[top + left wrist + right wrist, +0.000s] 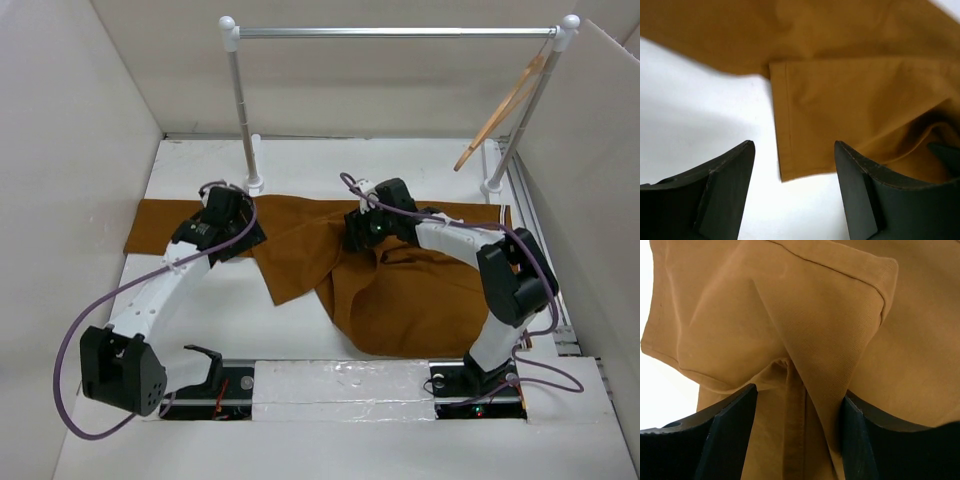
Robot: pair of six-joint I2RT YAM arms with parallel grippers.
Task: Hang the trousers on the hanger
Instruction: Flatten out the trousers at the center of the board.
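The rust-brown trousers (400, 300) lie crumpled across the white table (210, 320), one leg running out to the left. In the left wrist view a hemmed leg end (855, 100) lies flat. My left gripper (240, 240) hovers above that hem corner, open (794, 145), with only table and cloth edge under it. My right gripper (357, 238) is down on the bunched middle of the trousers (815, 315). Its jaws (799, 394) stand wide apart around a raised fold and a seam, not pinching it. The wooden hanger (503, 108) hangs from the rail's right end.
A silver rail (400, 32) on two white posts (243, 110) spans the back of the table. White walls close in on the left (70, 180) and right (590, 180). A metal track (545, 270) runs along the right edge.
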